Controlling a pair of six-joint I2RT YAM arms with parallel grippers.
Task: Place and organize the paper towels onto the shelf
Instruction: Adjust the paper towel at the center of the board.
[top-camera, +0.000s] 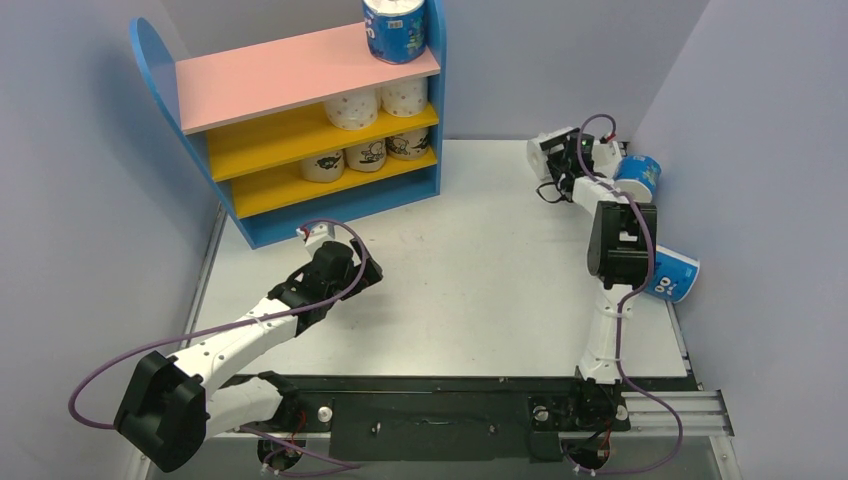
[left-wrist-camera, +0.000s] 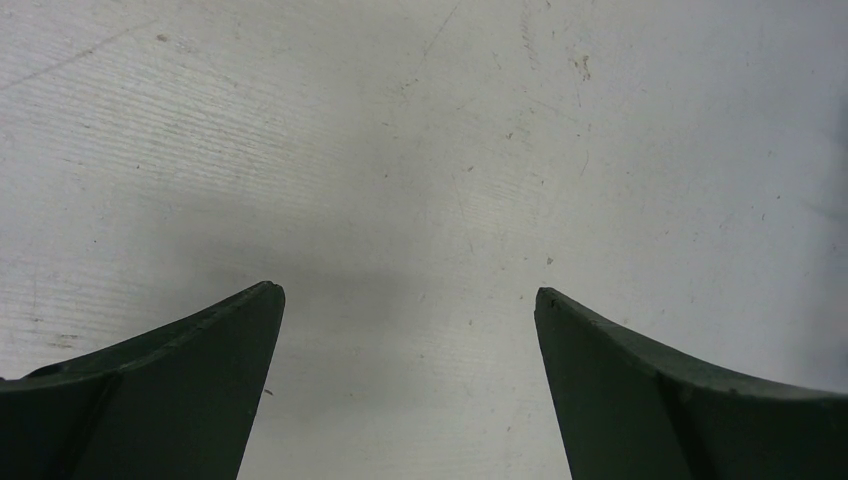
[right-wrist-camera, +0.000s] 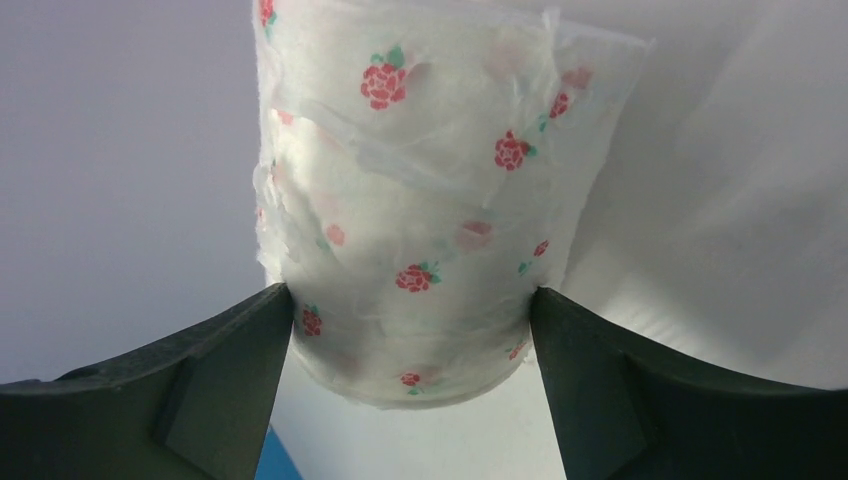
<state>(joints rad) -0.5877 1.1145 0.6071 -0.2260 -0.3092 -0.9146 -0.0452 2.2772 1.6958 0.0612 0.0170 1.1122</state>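
I'm at the pick-up of the white dotted roll, far right by the wall. It sits between the fingers of the right end effector, which stand wide and reach its flanks. I can't tell whether they press on it yet. Next, I judge, comes a gentle squeeze on soft paper, a lift, then a carry to the shelf, onto the upper yellow board left of the two white rolls there. The left end effector hangs apart, holding nothing, over the desk.
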